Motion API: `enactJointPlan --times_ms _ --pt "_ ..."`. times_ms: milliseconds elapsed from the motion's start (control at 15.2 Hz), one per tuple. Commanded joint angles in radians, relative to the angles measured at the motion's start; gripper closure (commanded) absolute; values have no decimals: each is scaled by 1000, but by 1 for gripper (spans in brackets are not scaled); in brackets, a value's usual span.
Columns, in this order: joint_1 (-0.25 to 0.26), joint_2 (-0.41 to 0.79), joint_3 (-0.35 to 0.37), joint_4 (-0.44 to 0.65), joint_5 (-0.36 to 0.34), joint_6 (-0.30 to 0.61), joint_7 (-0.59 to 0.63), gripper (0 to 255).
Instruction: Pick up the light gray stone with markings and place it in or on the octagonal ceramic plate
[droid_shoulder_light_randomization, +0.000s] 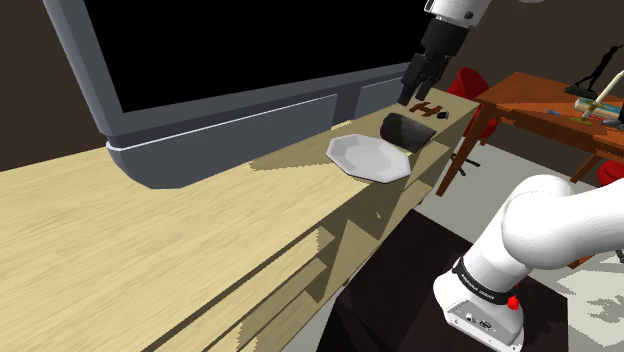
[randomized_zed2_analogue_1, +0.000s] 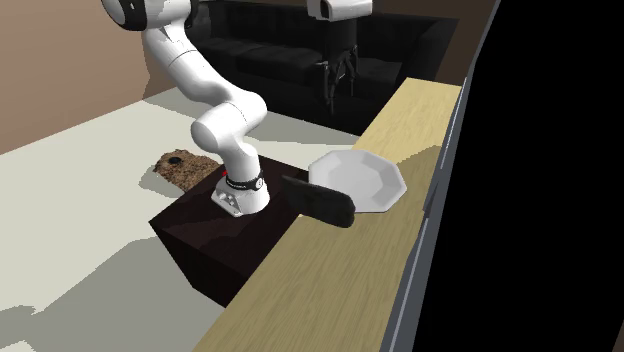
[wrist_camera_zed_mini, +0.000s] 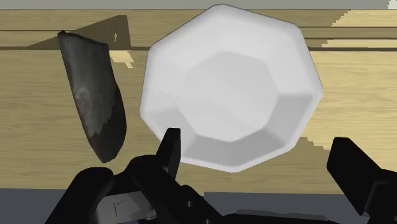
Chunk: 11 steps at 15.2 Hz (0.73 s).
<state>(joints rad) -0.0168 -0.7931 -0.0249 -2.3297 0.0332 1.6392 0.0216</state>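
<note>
Stone (droid_shoulder_light_randomization: 405, 130) reads dark charcoal rather than light: a long tapered slab with a mottled, speckled face, one blunt end and one rounded tip. It stands tilted on its long edge on the pale, grained wooden top (droid_shoulder_light_randomization: 150, 230), just beside the plate (droid_shoulder_light_randomization: 368, 157), at the plate's 2 o'clock in the shoulder view and at its 8 o'clock in the second exterior view. Seen from the wrist, a narrow strip of wood separates the two, so they do not touch. The plate is plain white and smooth, eight-sided, with sloping facets around a flat centre. The gripper (droid_shoulder_light_randomization: 420, 88) hangs well above the top, at the plate's 1 o'clock in the shoulder view; its black fingers (wrist_camera_zed_mini: 170, 149) are spread wide and empty, with the plate's rim showing far below between them. A big black screen (droid_shoulder_light_randomization: 200, 50) in a smooth grey frame stands on the same top at the plate's 10 o'clock
</note>
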Motion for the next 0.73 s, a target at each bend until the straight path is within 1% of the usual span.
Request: enactJointPlan --times_ms 0,330,660 --pt "0 0 0 0 0 0 0 0" --pt "-25 37 -104 -52 -63 71 -132 0" --pt "-48 111 -210 -72 -121 151 -264 0"
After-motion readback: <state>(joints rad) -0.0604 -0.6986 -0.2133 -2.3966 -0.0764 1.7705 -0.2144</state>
